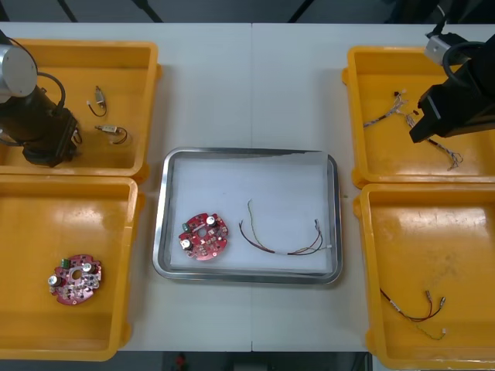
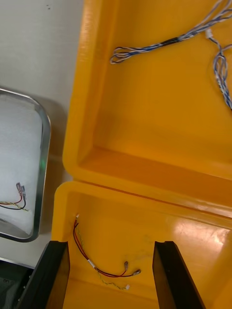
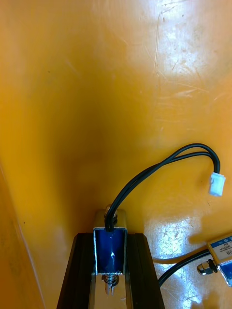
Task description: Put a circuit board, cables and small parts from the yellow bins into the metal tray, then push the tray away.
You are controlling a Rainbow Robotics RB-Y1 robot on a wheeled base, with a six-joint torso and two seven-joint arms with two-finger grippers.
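Clamped in the jaws of the left gripper (image 3: 110, 239), the small blue-faced metal part (image 3: 110, 251) should be raised straight clear of the far-left yellow plastic bin (image 3: 72, 96), the right gripper (image 2: 112, 244) kept with jaws apart.

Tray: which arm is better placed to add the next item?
Left. The left tool is shut on a metal part in the far left bin; the right tool hangs open over the right bins.
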